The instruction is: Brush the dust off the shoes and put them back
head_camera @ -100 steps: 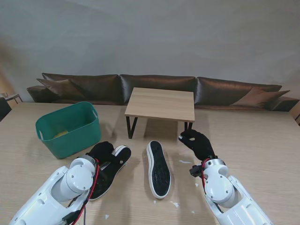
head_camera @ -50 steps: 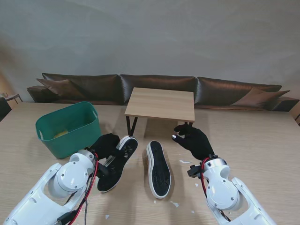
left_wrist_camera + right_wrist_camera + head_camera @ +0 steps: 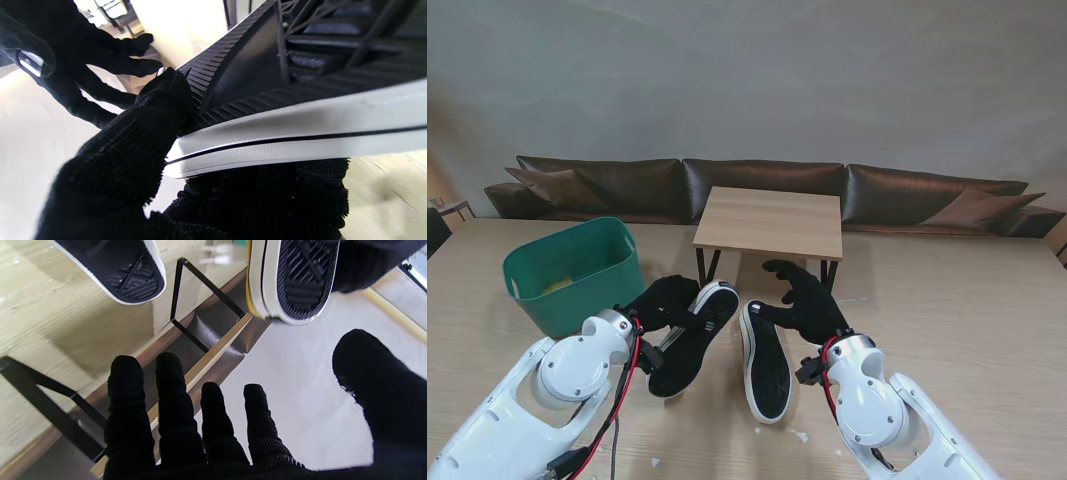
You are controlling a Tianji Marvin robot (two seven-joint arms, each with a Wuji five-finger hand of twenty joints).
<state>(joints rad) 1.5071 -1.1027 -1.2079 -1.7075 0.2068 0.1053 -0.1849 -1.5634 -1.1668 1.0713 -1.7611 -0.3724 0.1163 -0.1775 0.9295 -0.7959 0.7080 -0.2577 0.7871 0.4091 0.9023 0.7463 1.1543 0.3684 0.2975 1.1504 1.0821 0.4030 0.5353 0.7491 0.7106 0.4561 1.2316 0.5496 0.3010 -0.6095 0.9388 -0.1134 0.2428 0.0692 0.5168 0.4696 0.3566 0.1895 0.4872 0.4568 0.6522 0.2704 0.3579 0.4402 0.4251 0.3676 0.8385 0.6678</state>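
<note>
Item 1: black canvas sneaker with white rubber sidewall and black ribbed sole (image 3: 689, 338). The black-gloved left hand (image 3: 659, 302) is gripping it, thumb (image 3: 140, 133) pressing on the sole edge and the other fingers wrapping the upper. It is tilting sole-up, heel pointing toward one o'clock, and appears to be raised off the light wooden table (image 3: 987, 320).

Item 2: matching second black sneaker (image 3: 764, 360). It is lying sole-up on the table at the scene's centre, just at three o'clock of the held shoe, not touching it.

Item 3: black-gloved right hand (image 3: 799, 300). It is hovering over the heel of the lying shoe, fingers (image 3: 173, 400) spreading apart, holding nothing.

Item 4: small wooden-topped stand with black metal legs (image 3: 770, 222). It is standing at twelve o'clock of both shoes.

Item 5: green plastic tub (image 3: 575, 274). It is sitting at ten o'clock of the held shoe, well apart from the stand.
</note>
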